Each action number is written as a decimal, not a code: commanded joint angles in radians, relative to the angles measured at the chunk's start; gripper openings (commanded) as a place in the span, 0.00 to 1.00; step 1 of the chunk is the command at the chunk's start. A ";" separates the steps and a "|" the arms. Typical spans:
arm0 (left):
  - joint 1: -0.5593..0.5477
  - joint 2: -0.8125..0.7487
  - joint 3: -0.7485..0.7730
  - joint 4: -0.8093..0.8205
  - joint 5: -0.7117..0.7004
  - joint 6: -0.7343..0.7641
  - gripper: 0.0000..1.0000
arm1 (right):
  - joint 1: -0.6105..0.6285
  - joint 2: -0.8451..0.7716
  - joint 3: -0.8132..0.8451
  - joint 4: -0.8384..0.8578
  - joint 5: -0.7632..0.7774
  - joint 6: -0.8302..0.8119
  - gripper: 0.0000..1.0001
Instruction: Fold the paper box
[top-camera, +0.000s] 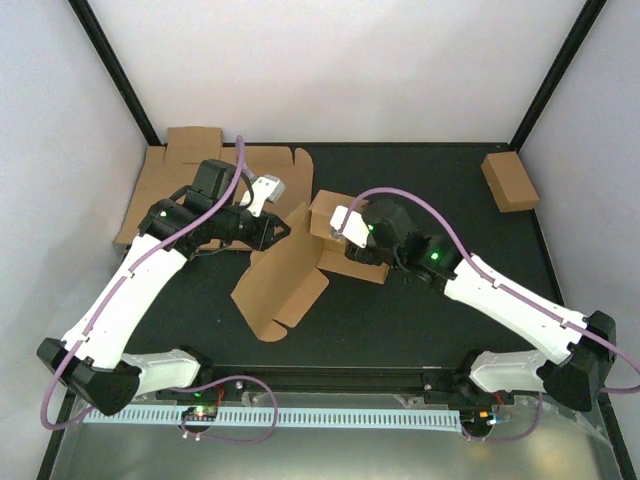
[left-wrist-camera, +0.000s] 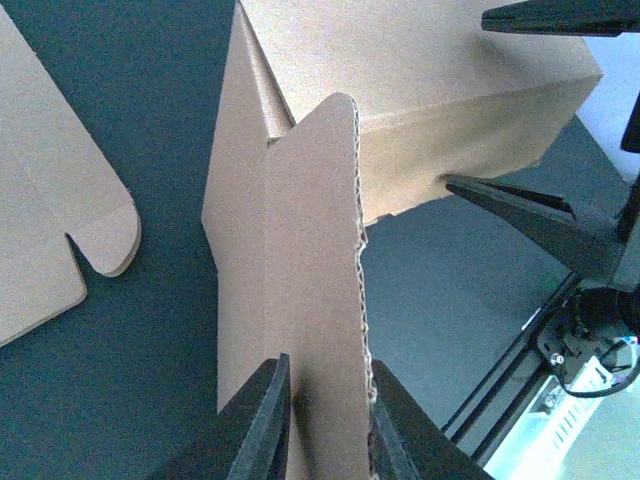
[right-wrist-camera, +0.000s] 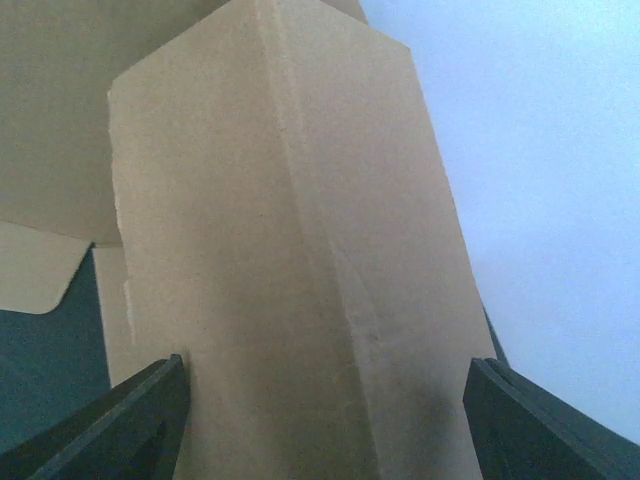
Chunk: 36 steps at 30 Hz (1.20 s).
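- White walls close in a dark table mat (top-camera: 400, 320) on three sides. A small closed brown cardboard box (top-camera: 510, 182) sits at the far right, and a flat die-cut brown cardboard sheet (top-camera: 175, 185) lies at the far left, right beside the work.
- The paper box (top-camera: 285, 275), a plain brown corrugated die-cut mailer, sits mid-table between the two arms, partly raised off the mat.
- The left gripper (left-wrist-camera: 328, 365) has its two black fingers (left-wrist-camera: 265, 420) lying against opposite faces of an upright flap. It is pinching that flap near its wavy cut edge.
- The right gripper (right-wrist-camera: 325, 365) stands wide astride a creased, folded-up section at the box's far-right end. Cardboard fills the gap between its fingers, but I cannot tell whether they press it or only bracket it.
- Progress, as a judgement: this is an early to middle stage.
  - Some creases are broken in, with one panel standing and one end bent into a wall.
  - No closed tray shape shows yet.
  - Side walls still need squaring, tabs need tucking, and the lid needs bringing over.
- From above, the long axis runs diagonally from the near left towards the far right. The big panel tilts upward, its tabbed end nearest the arm bases. The folded end points away, towards the right arm's wrist.
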 joint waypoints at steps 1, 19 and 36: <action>-0.007 0.012 0.006 0.018 0.045 0.003 0.19 | 0.035 -0.016 -0.040 0.102 0.156 -0.079 0.77; -0.011 0.027 0.029 0.024 0.119 0.024 0.12 | 0.090 0.044 -0.141 0.356 0.322 -0.254 0.65; -0.011 0.031 0.056 0.007 0.094 0.033 0.09 | 0.095 -0.039 0.033 0.087 0.128 -0.222 0.80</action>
